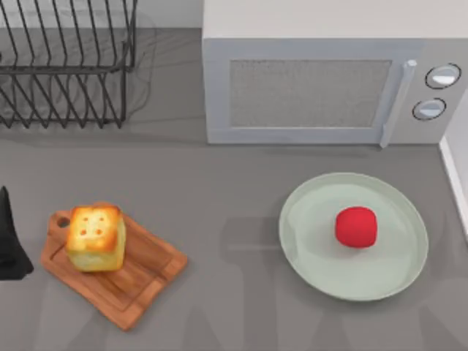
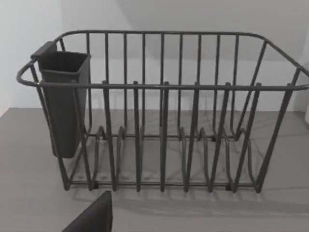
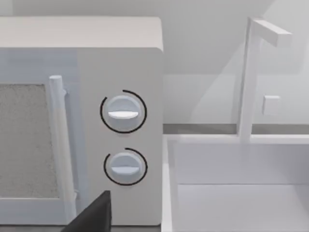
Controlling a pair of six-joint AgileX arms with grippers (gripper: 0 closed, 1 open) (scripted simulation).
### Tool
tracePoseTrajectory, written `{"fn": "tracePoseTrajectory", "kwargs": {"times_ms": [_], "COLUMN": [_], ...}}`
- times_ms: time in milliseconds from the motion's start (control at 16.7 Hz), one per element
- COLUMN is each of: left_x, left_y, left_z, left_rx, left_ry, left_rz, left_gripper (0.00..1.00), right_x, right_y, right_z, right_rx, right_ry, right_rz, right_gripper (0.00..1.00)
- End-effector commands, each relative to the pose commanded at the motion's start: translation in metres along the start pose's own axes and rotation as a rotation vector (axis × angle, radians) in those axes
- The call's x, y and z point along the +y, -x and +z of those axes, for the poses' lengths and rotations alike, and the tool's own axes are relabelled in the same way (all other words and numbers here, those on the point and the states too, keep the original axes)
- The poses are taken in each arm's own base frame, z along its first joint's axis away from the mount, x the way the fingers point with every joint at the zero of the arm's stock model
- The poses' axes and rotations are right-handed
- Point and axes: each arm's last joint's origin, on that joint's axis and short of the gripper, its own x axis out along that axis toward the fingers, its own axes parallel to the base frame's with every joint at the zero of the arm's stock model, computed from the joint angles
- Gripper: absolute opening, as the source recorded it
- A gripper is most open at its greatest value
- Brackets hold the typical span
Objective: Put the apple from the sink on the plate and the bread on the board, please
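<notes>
The red apple (image 1: pixel 356 227) lies on the pale-green plate (image 1: pixel 307 241) at the table's right, slightly right of the plate's middle. On the wooden board (image 1: pixel 146 274) at the left stands the bread (image 1: pixel 96 237), toasted top up, near the handle end. A dark part of my left arm (image 1: pixel 10 245) sits at the left edge, just left of the board and apart from it. A dark piece of the left gripper (image 2: pixel 91 217) faces the dish rack. A dark piece of the right gripper (image 3: pixel 94 215) faces the microwave and the sink (image 3: pixel 231 203), whose basin holds nothing.
A wire dish rack (image 1: pixel 66 58) with a dark cup (image 2: pixel 63 101) stands at the back left. A white microwave (image 1: pixel 314 80) fills the back middle and right. The sink's rim (image 1: pixel 455 175) and its faucet (image 3: pixel 251 77) border the right side.
</notes>
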Motion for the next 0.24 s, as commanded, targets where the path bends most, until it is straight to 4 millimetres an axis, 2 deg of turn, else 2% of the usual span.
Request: {"fn": "tracePoseTrajectory", "kwargs": {"times_ms": [240], "left_x": [0.0010], "left_y": [0.0006], "left_z": [-0.0027], "left_rx": [-0.039], "left_ry": [-0.010], "left_rz": [0.010], "left_gripper": [1.00], "right_x": [0.0000], "right_y": [0.0000], "right_z": [0.0000], "right_rx": [0.000], "right_ry": [0.000], "right_rz": [0.000], "right_gripper": [1.00]}}
